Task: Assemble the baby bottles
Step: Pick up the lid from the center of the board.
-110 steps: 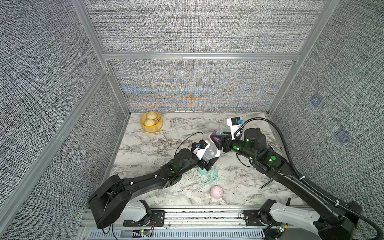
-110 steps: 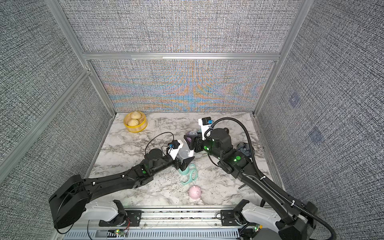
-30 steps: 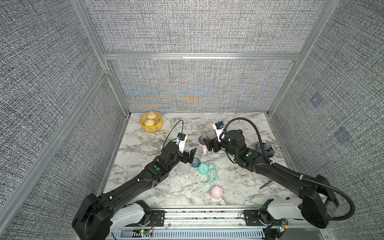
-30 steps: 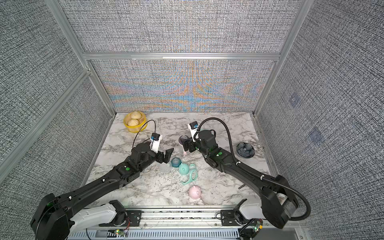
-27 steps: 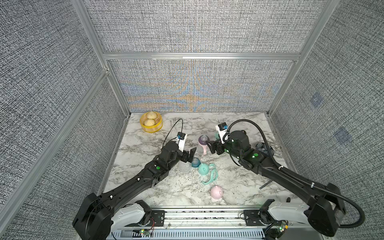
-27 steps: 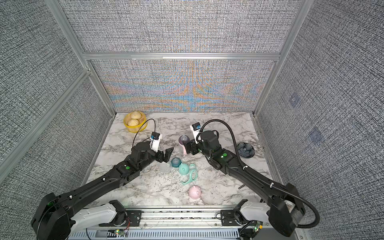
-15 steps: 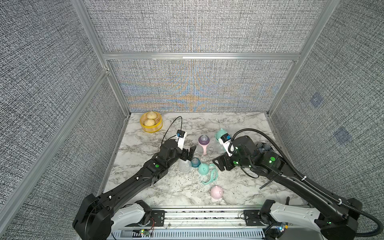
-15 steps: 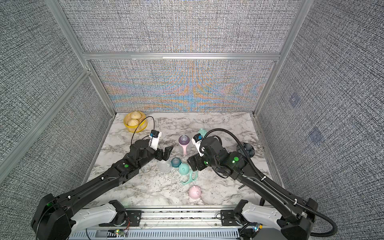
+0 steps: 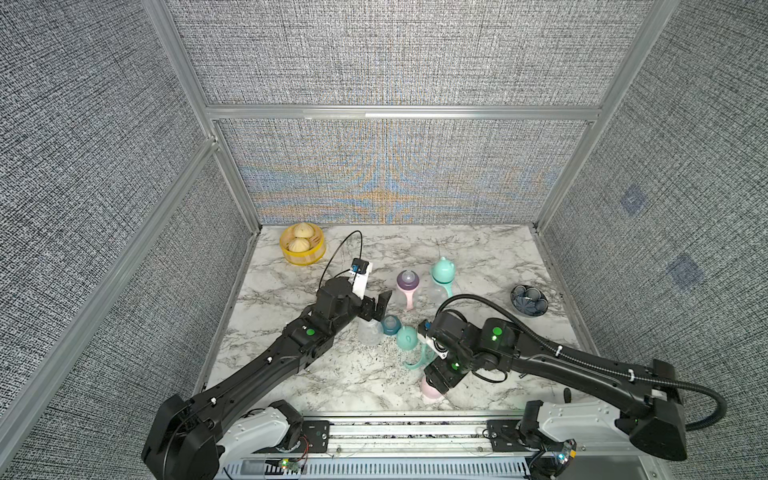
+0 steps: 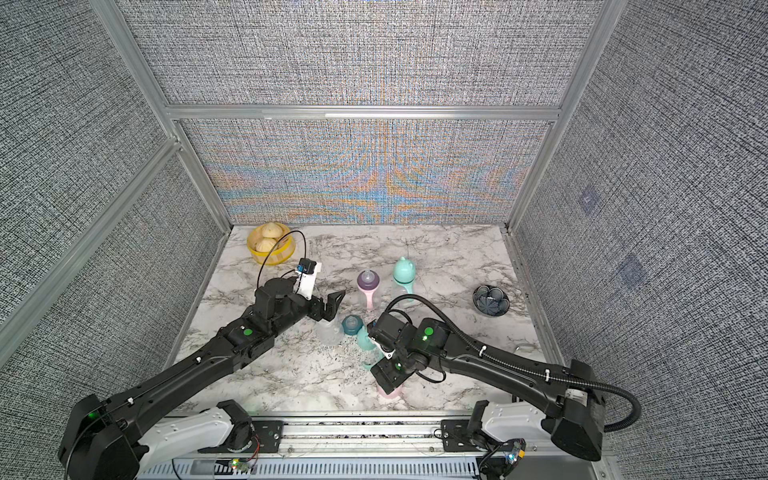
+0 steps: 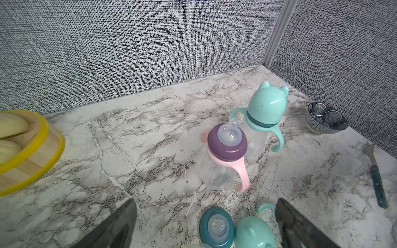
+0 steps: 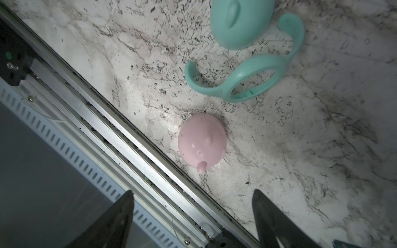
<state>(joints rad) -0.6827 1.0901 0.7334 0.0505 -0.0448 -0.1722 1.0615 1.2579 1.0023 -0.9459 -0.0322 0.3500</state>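
Observation:
Two baby bottles stand at mid table: one mint-capped (image 9: 442, 278) and one with a purple collar and pink handles (image 9: 407, 286). A third clear bottle (image 9: 370, 330) stands in front of them, with a teal nipple collar (image 11: 216, 227), a loose mint cap (image 9: 407, 337) and a mint handle (image 12: 251, 81) beside it. The pink cap (image 12: 202, 142) lies near the front rail. My left gripper (image 11: 204, 204) hangs open just above the clear bottle and teal collar. My right gripper (image 12: 193, 199) is open over the front edge, just short of the pink cap, holding nothing.
A yellow basket with buns (image 9: 302, 249) stands at the back left. At the right side there is a dark patterned bowl (image 9: 528, 300), and a small utensil (image 11: 376, 178) lies in front of it. The metal front rail (image 12: 133, 137) runs right beside the pink cap.
My right arm has swung from the purple-collar bottle toward the front edge and now points down by the pink cap. The left arm has moved to the left.

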